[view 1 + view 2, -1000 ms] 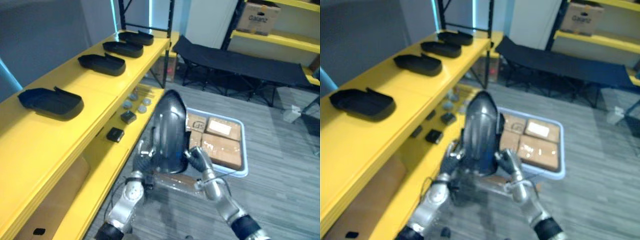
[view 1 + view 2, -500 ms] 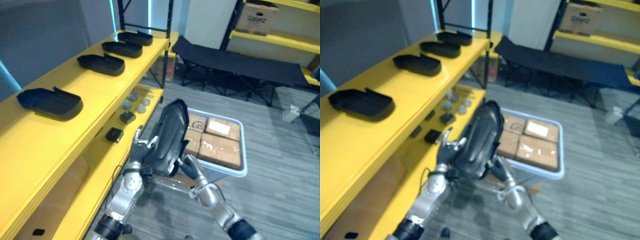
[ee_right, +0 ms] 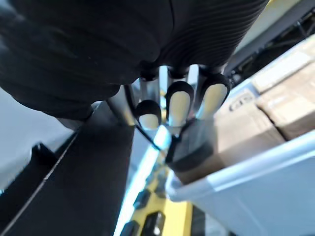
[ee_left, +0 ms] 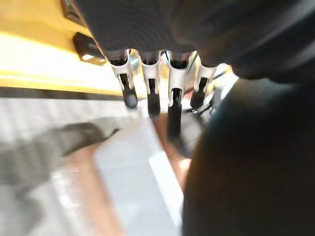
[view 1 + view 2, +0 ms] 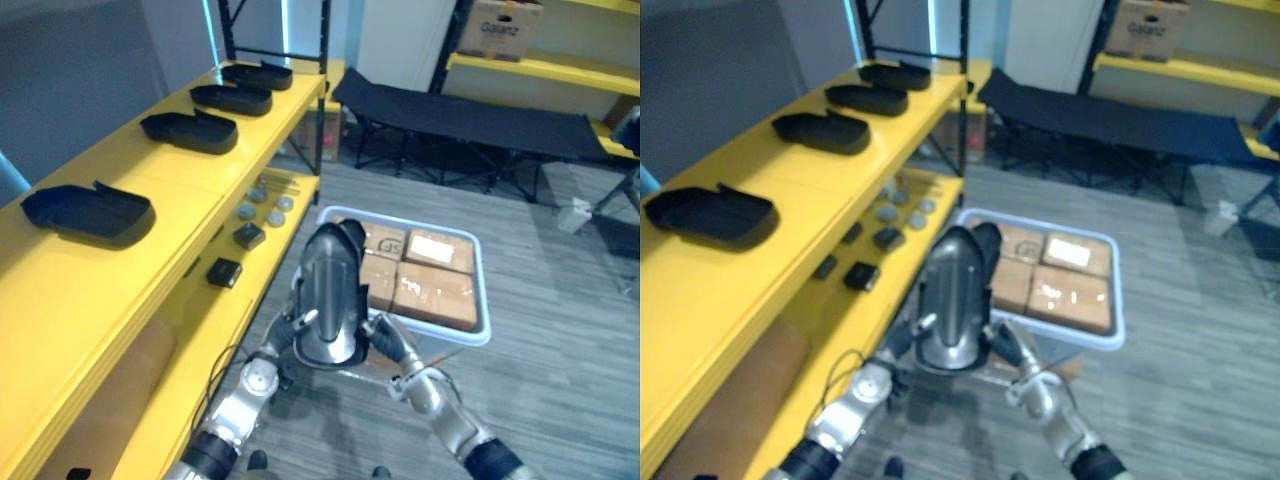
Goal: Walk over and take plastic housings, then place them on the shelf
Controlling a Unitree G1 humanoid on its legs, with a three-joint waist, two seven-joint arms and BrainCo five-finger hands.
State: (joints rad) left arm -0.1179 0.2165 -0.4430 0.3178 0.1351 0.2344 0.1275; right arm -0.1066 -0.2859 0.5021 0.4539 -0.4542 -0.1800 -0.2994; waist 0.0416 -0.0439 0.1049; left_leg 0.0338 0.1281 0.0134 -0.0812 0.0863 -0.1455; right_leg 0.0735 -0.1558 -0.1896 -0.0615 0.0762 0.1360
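I hold a dark glossy plastic housing point(image 5: 330, 295) upright in front of me, clamped between both hands. My left hand point(image 5: 284, 331) lies against its left side with straight fingers point(image 4: 149, 93). On the lower right edge sits my right hand point(image 5: 386, 336), its fingers point(image 3: 177, 104) curled at the rim. Several more black housings point(image 5: 88, 212) lie in a row along the top of the yellow shelf point(image 5: 200, 190) on my left, the nearest one beside me and the others further back point(image 5: 188, 131).
A pale crate point(image 5: 481, 300) packed with cardboard boxes stands on the floor just behind the held housing. Small black and grey parts point(image 5: 225, 271) lie on the lower shelf board. A black folding cot point(image 5: 470, 110) and more yellow racking stand at the back.
The housing leaned to the right half a second ago and now stands upright again, a little lower. The camera has shifted, so the shelf and crate sit slightly differently.
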